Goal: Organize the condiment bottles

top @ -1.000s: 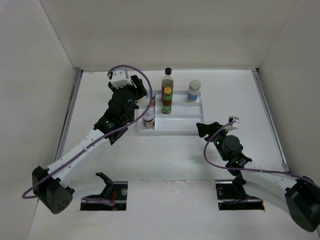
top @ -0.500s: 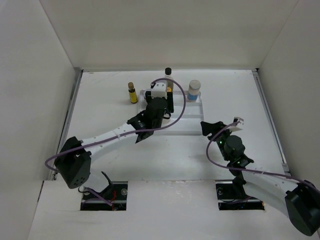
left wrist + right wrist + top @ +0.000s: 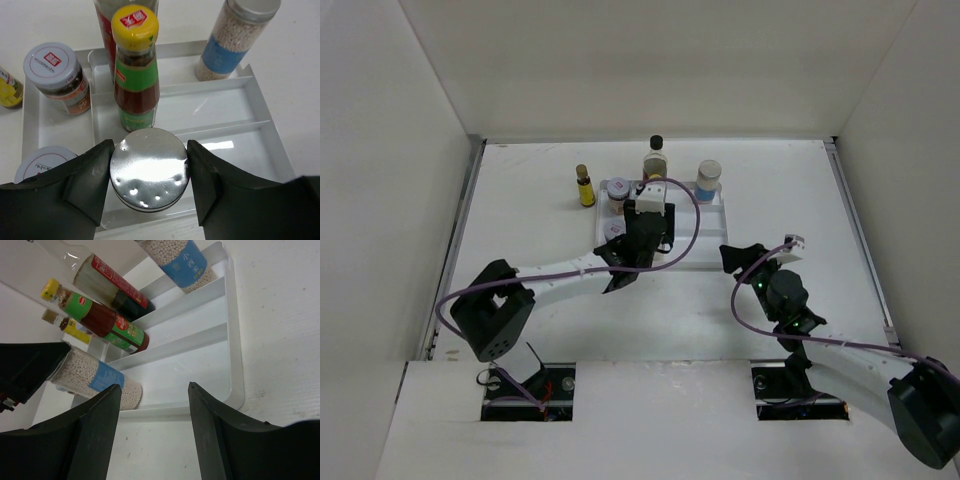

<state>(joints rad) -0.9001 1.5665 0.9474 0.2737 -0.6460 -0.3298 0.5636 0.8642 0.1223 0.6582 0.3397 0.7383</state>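
Note:
My left gripper (image 3: pixel 148 172) (image 3: pixel 650 232) is shut on the lid of a silver-lidded jar (image 3: pixel 148 167) of white beads with a blue label, held upright over the front of the white divided tray (image 3: pixel 260 130). In the tray stand a yellow-capped green-label sauce bottle (image 3: pixel 135 65), a tall red-label bottle (image 3: pixel 106 30) with a black cap (image 3: pixel 656 142), a second blue-label bead jar (image 3: pixel 225 47) (image 3: pixel 708 180), and two short jars with red-marked pale lids (image 3: pixel 52 62) (image 3: pixel 42 161). A small brown-capped yellow-label bottle (image 3: pixel 584 186) stands on the table left of the tray. My right gripper (image 3: pixel 152 390) (image 3: pixel 756 250) is open and empty, near the tray's front right.
The tray's back right compartment holds the second bead jar. White walls enclose the table on the left, back and right (image 3: pixel 420 150). The left arm (image 3: pixel 560 268) stretches across the table's middle toward the tray.
My left gripper has swung from the tray's left side to over its front, now holding the silver-lidded jar. The small brown bottle came into view. My right arm has barely moved.

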